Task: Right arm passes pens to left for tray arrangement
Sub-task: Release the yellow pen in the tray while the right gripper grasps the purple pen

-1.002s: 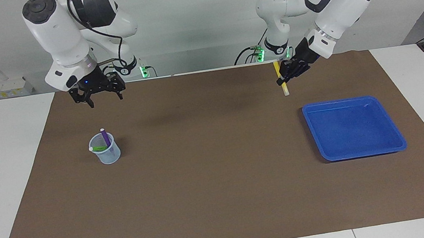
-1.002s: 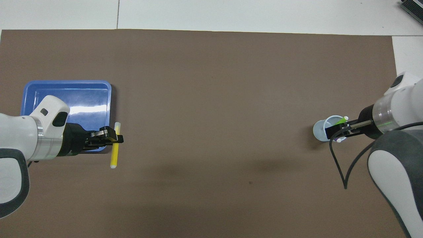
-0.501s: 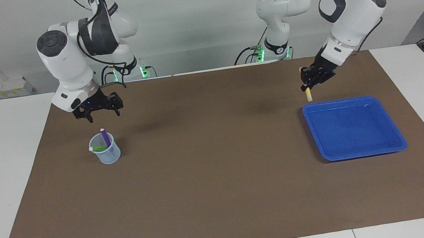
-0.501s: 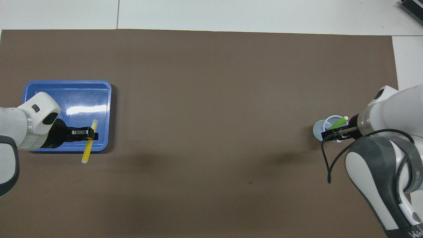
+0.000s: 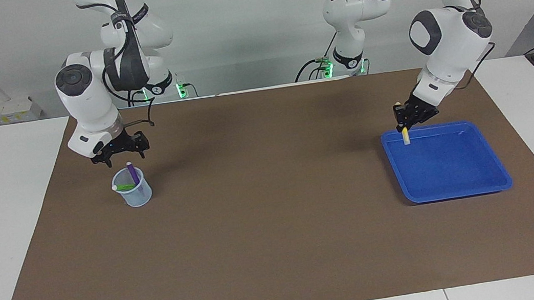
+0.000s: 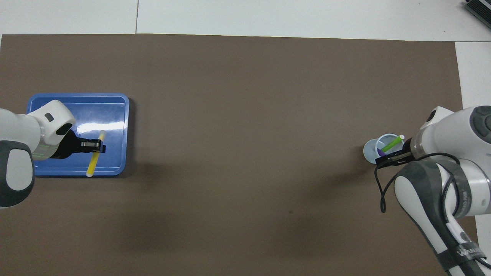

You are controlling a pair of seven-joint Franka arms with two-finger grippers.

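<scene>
Facing and overhead, same table (image 5: 264, 207).

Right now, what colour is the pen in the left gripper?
Yellow pen, pale tip; overhead view shows it best.

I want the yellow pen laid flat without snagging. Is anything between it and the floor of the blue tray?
Nothing visible. The left gripper, shut on the yellow pen, holds it over the tray edge nearer the robots, and no other thing lies in the tray. The purple pen and green pen stand in the cup.
</scene>
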